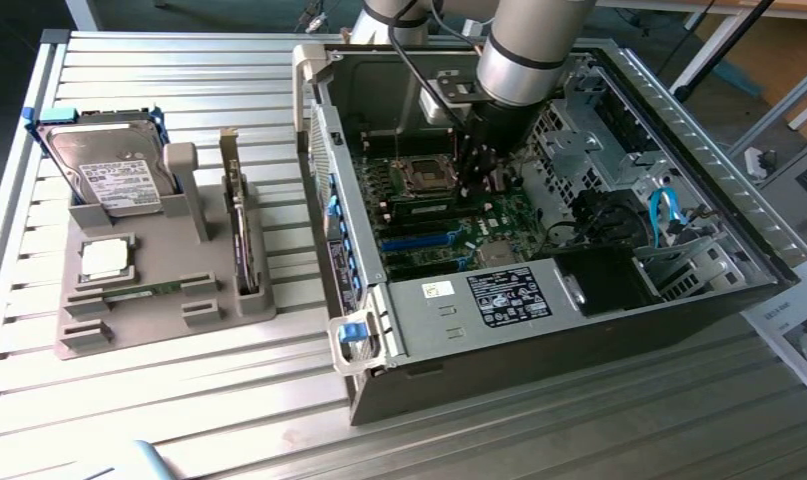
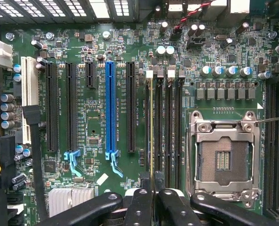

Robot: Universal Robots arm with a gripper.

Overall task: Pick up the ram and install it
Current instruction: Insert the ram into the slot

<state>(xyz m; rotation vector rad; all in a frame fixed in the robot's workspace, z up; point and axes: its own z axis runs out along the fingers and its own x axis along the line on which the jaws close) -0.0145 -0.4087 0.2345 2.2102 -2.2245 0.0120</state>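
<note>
My gripper (image 2: 153, 193) is shut on the ram (image 2: 151, 127), which I see edge-on as a thin yellowish-green line running away from the black fingers (image 2: 140, 207). The stick lies along the first of the memory slots (image 2: 163, 127), between the long black expansion slot (image 2: 131, 108) and the open processor socket (image 2: 223, 155). Whether it sits in the slot or hovers just over it I cannot tell. In the exterior view the arm reaches down into the open computer case (image 1: 376, 330), with the gripper (image 1: 477, 175) low over the green motherboard (image 1: 437, 215).
A grey holder (image 1: 136, 325) at the exterior view's left carries a silver hard drive (image 1: 110, 175), a square processor chip (image 1: 104, 258) and a thin board on edge (image 1: 246, 245). The case walls, a blue cable (image 1: 663, 215) and the drive cage (image 1: 583, 120) crowd the arm.
</note>
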